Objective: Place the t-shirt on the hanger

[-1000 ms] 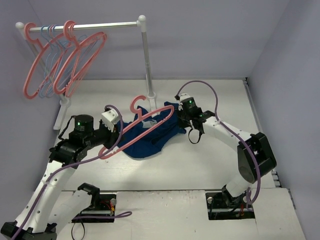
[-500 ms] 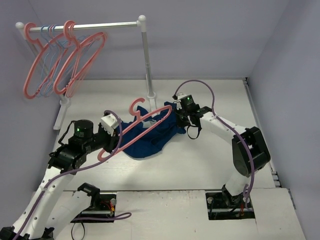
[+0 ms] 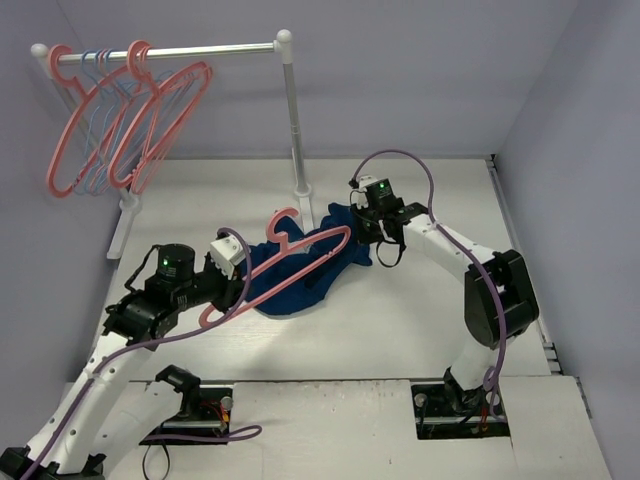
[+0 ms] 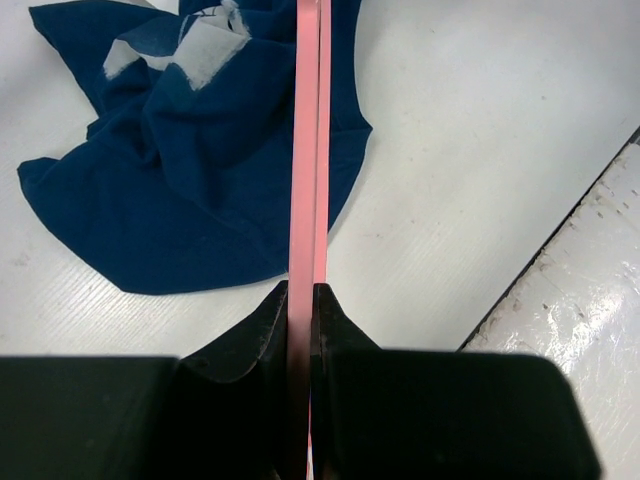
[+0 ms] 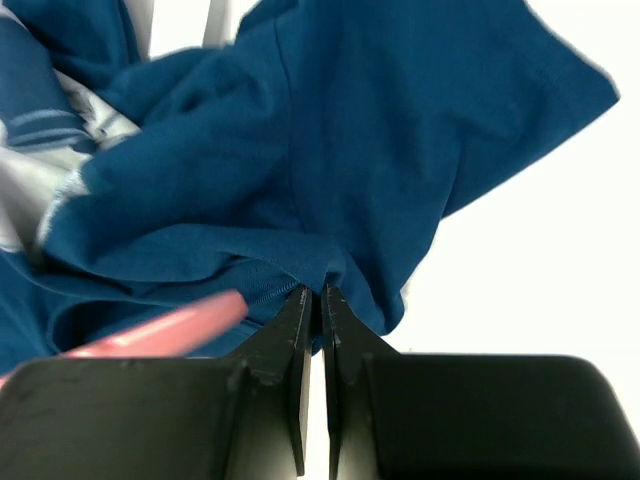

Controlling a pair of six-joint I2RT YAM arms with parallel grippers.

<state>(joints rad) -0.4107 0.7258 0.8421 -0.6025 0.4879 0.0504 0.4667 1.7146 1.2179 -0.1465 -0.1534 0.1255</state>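
Observation:
My left gripper (image 3: pixel 238 283) is shut on the salmon-pink hanger (image 3: pixel 300 255) near its left end. It holds the hanger slanted over the navy t-shirt (image 3: pixel 300 285), which lies crumpled mid-table. In the left wrist view the hanger (image 4: pixel 308 150) runs edge-on from between my jaws (image 4: pixel 300 295) across the t-shirt (image 4: pixel 200 180). My right gripper (image 3: pixel 362 232) is shut on the t-shirt's right edge. In the right wrist view the jaws (image 5: pixel 322 292) pinch a fold of the cloth (image 5: pixel 300 150), and the hanger's tip (image 5: pixel 170 330) shows just to their left.
A white rack rail (image 3: pixel 200 50) at the back left carries several more pink and light-blue hangers (image 3: pixel 120 130). Its upright pole (image 3: pixel 295 120) stands just behind the t-shirt. Purple walls close in the table; its dark near edge (image 4: pixel 560 250) shows in the left wrist view.
My left arm has brought the hanger right and down, closer over the t-shirt. My right gripper has shifted a little farther back, still gripping the cloth edge.

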